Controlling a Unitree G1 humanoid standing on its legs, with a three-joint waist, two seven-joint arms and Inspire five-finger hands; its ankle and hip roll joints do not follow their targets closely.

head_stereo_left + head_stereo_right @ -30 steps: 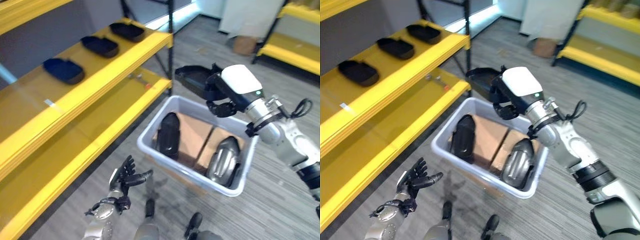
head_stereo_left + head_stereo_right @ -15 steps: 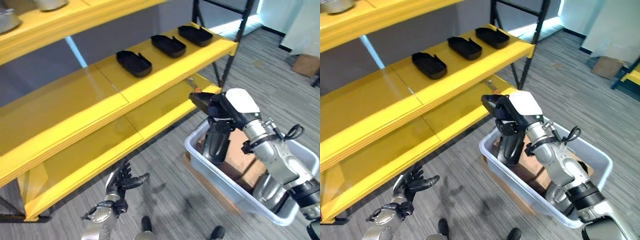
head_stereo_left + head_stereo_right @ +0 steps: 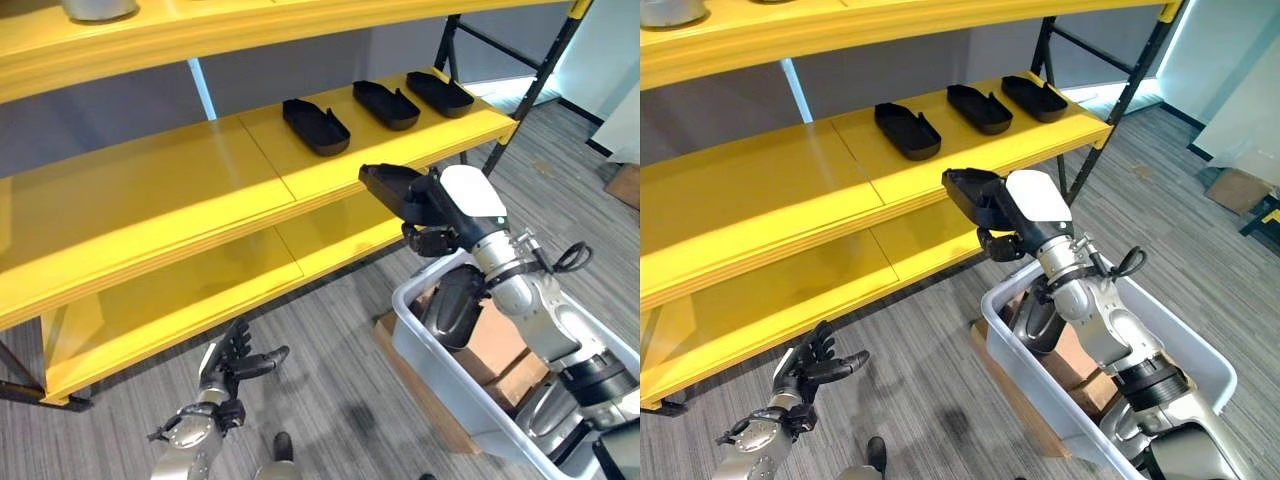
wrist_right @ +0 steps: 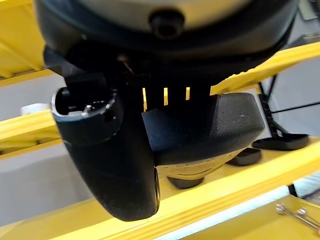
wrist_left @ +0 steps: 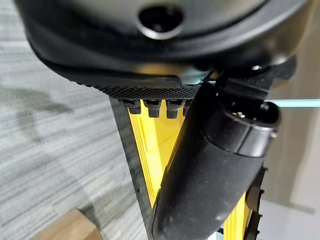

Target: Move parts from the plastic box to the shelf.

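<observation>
- Right hand point(image 3: 440, 215) curled round a black part point(image 3: 395, 190), part sticking out ahead of it toward the yellow shelf point(image 3: 150, 190).
- Three more parts point(image 3: 316, 126) on the shelf beyond it.
- Plastic box point(image 3: 450, 370) below the right hand.
- Left hand point(image 3: 228, 362) low, fingers spread, empty.

Hidden and cut-off parts of the scene

The right hand point(image 3: 438, 212) has its fingers tucked behind the black part point(image 3: 395, 190) it carries, so they are mostly hidden. The plastic box point(image 3: 430, 345) runs off the lower right corner. A grey object point(image 3: 95, 8) at upper left is cropped by the top edge.
</observation>
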